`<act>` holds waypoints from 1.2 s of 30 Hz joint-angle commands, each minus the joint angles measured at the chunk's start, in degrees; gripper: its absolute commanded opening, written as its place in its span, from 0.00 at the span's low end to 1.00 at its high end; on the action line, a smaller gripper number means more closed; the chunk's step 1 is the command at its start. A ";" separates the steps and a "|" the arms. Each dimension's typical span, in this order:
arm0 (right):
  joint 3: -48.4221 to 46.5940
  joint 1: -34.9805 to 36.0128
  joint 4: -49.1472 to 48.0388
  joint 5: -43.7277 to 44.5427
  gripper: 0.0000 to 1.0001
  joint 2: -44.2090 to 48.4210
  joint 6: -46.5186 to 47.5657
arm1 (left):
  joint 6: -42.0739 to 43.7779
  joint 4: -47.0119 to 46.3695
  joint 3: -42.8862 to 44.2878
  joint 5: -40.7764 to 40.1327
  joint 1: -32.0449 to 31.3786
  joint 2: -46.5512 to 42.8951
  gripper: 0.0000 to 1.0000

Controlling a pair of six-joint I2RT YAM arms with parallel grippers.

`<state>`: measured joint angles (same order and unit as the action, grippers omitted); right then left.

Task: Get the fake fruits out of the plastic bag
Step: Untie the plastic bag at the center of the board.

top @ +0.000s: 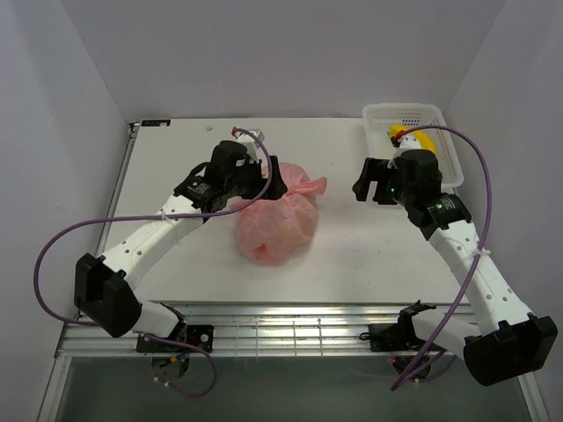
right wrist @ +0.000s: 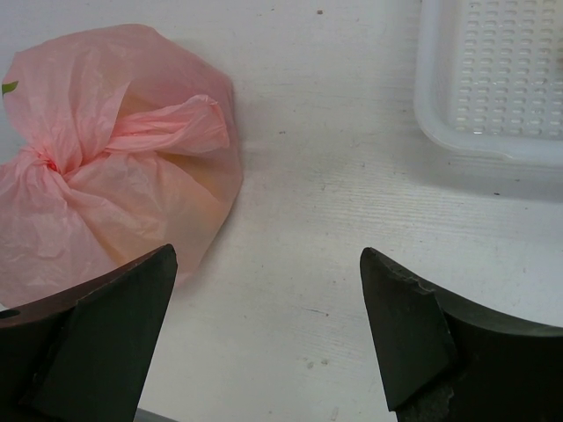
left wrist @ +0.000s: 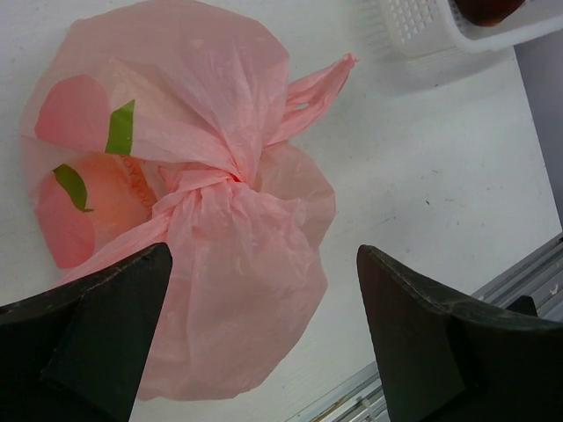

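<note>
Top external view shows the task barely begun. The thin translucent pink plastic bag point(top: 274, 220), printed with peaches, sits bulging at the middle of the white table point(top: 176, 141), and no fake fruits lie loose on the table. A white perforated plastic basket point(top: 403, 108) at the far right corner holds a yellow object point(top: 415, 139); I cannot tell whether it is one of them. The left gripper point(top: 271, 183) hangs over the bag's far left side, jaws spread wide and holding nothing. The right gripper point(top: 365, 180) stands released between bag and basket. In the left wrist view the bag's neck is twisted into a tight knot point(left wrist: 230, 178), so opening it and lifting the fruits out remain to be done.
</note>
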<state>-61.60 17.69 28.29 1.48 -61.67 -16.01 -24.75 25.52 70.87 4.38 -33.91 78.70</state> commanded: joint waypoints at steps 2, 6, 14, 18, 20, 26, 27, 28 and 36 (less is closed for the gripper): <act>-0.01 -0.03 -3.16 -1.47 0.90 -1.26 1.51 | 3.13 2.42 5.06 1.59 -1.85 3.56 0.98; 0.08 -0.12 -4.38 -3.67 0.90 -2.49 1.60 | 4.36 4.45 6.47 -3.14 -4.32 7.86 0.96; 0.17 -0.03 -6.49 -7.00 0.90 -4.95 1.60 | 4.81 11.74 9.37 -19.66 -10.29 13.67 0.64; -0.45 0.41 -8.60 -15.43 0.90 -6.79 6.59 | 2.61 13.68 11.91 -27.56 -11.09 16.57 0.45; -0.36 0.85 -10.18 -16.76 0.90 -7.15 9.15 | 2.17 14.30 12.80 -28.99 -11.18 17.71 0.19; -8.17 6.89 -12.82 -13.26 0.90 -14.52 10.39 | 2.25 13.33 11.66 -29.96 -11.62 16.67 0.00; -10.62 7.87 -13.09 -11.08 0.90 -17.66 8.91 | 2.78 12.98 11.14 -29.52 -11.62 15.53 0.00; -12.03 8.75 -13.09 -9.66 0.90 -19.35 7.59 | 2.78 12.02 9.65 -29.08 -11.70 14.83 0.00; -17.85 15.09 -21.51 -7.88 0.90 -34.81 -11.92 | 3.04 6.39 2.79 -25.83 -11.70 9.11 0.00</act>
<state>-77.21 32.23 12.69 -6.55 -92.90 -18.41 -22.02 35.22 75.64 -22.63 -45.36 92.49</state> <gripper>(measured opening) 0.901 0.022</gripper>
